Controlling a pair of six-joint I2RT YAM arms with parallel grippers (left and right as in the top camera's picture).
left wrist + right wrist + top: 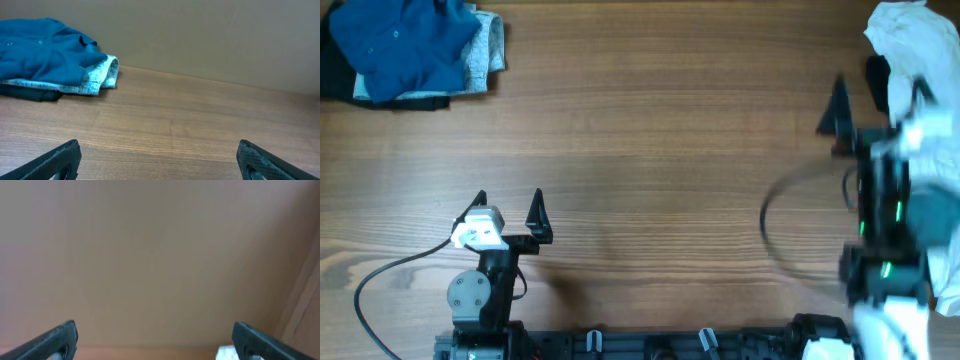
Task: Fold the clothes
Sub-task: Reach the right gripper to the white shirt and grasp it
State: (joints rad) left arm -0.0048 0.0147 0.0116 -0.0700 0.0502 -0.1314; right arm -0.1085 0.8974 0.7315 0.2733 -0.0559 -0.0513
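The white T-shirt [904, 38] lies crumpled at the table's far right corner; its lettering is hidden. A sliver of it shows at the bottom of the right wrist view [225, 353]. A blue garment [405, 45] lies on grey [492, 48] and black [338, 78] garments at the far left, and also shows in the left wrist view [45, 55]. My left gripper [510, 208] [157, 165] is open and empty over bare wood near the front left. My right gripper [878, 102] [155, 342] is open, blurred, high above the table near the white T-shirt, and faces the wall.
The wooden table [650, 150] stretches between the two piles. A plain wall [210, 35] stands behind it. A black cable [775, 225] loops left of the right arm, and another cable [380, 280] trails from the left gripper.
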